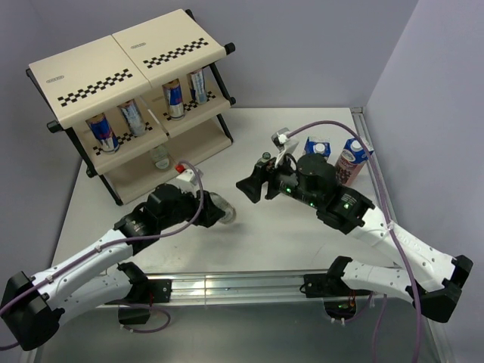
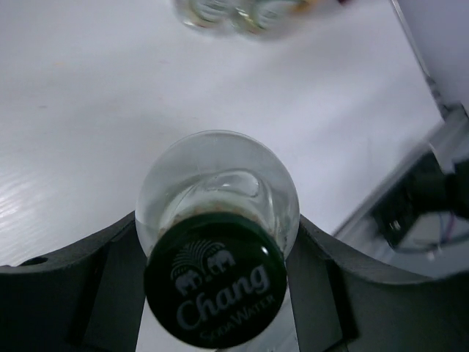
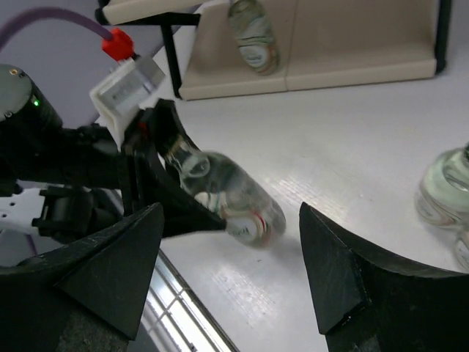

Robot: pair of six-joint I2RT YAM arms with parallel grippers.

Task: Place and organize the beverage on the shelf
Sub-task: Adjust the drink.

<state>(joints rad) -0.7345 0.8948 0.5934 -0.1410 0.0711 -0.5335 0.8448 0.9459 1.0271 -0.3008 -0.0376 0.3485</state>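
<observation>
Cream panels marked the shelf (image 1: pixel 128 57) at the far left of the top view. I counted four cans (image 1: pixel 102 132) standing along its middle tier and one shelved bottle (image 1: pixel 160 156) on the lowest tier. The cartons (image 1: pixel 352 160) stood on the table (image 1: pixel 287 234) at the far right, well apart from the rack. The left gripper (image 1: pixel 215 212) carried the held bottle (image 1: pixel 224 209) near the shelf's front corner. The right gripper (image 1: pixel 249 189) hung just beside it.

From the left wrist, I saw the fingers (image 2: pixel 95 293) clamped on either side of that bottle just under its dark green cap. Blurred loose bottles (image 2: pixel 220 11) waited on the table beyond; I could not count them surely.

From the right wrist, the jaws stood wide apart with nothing between them. They faced the left gripper and its tilted bottle, and the shelved one stood behind on the bottom tier. Two more loose bottles sat on the table at the right edge.

I judged the job past halfway. The cans were done, one bottle was placed and one was in hand. The remaining bottles and both cartons were not yet shelved.
</observation>
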